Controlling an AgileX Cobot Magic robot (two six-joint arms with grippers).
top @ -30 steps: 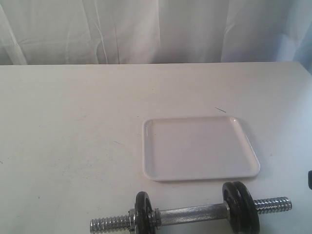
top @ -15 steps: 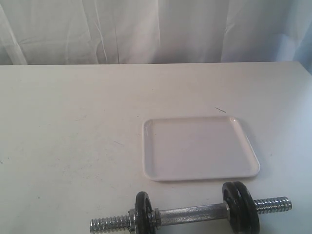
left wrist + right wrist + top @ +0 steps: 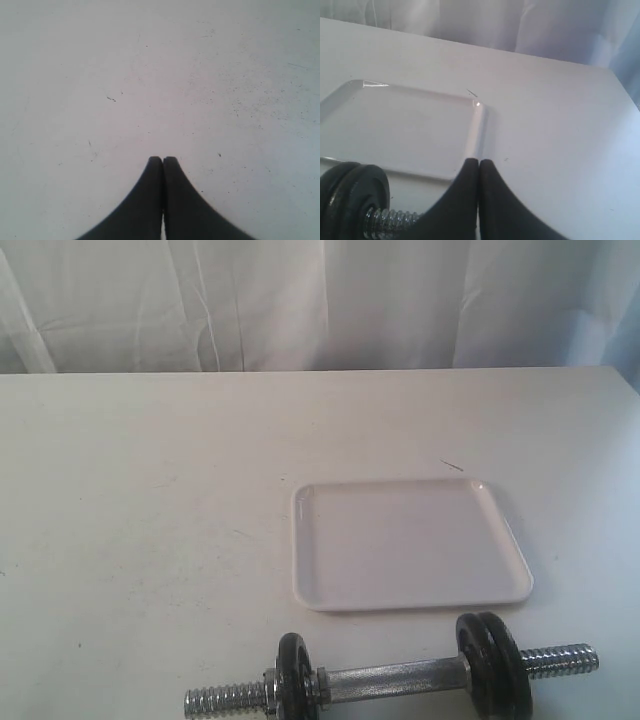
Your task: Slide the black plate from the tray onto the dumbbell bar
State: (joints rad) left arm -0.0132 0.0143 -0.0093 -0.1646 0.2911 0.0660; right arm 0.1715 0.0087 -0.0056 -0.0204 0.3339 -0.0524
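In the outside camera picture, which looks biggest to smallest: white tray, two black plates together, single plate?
1. white tray
2. two black plates together
3. single plate
Both plate sets run off the bottom edge.

- A white table [image 3: 150, 490] is seen, its surface flecked with small dark specks (clearest in the left wrist view).
- The tray [image 3: 297, 550] is laid flat on it, right of centre.
- The dumbbell bar [image 3: 395, 680] is laid crosswise near the tray's front edge, apart from it, and is borne on its black discs [image 3: 492, 660].
- A thin dark sliver [image 3: 452, 466] is seen by the tray's far corner.
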